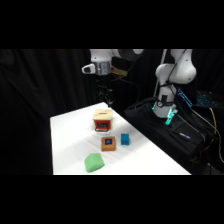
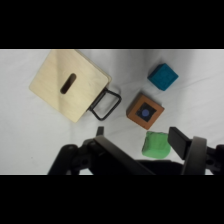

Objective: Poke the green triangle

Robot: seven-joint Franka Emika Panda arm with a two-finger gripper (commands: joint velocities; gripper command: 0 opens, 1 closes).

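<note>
The green triangle [image 1: 93, 162] lies flat near the table's front edge, a bright green block with rounded corners. In the wrist view the green triangle [image 2: 156, 145] shows low in the picture, just inside the right finger [image 2: 179, 140]. My gripper [image 1: 105, 99] hangs high over the far end of the table, above the wooden box and well away from the green block. In the wrist view the gripper [image 2: 140, 136] is open with nothing held between its fingers.
A wooden box [image 1: 102, 120] with a slot on top [image 2: 70, 85] and a black wire handle [image 2: 105, 105] stands at the far end. A brown square block with a dark centre [image 1: 108, 143] [image 2: 145, 112] and a blue-teal block [image 1: 125, 139] [image 2: 162, 76] lie between the box and the green block.
</note>
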